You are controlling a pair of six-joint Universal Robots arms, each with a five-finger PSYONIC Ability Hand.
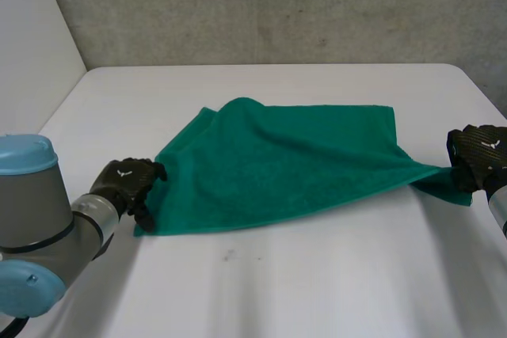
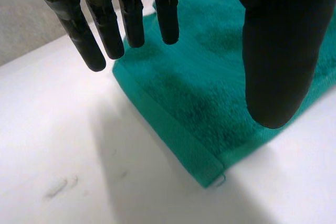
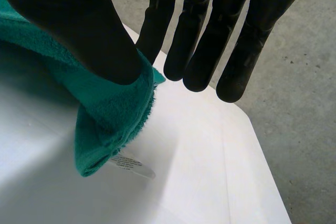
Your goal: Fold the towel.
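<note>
Rightward, towel (image 3: 113, 106) corner between fingers (image 3: 157, 19) and thumb (image 3: 68, 24).

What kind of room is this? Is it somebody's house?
Probably a robot lab or test room, not a house. There is a bare white table, a plain grey concrete wall behind it, and a robot with its left hand and right hand at a green towel.

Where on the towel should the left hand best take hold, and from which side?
Probably its near corner, coming from above and outside: that corner of the towel lies flat and free on the table, close by the open left hand.
</note>
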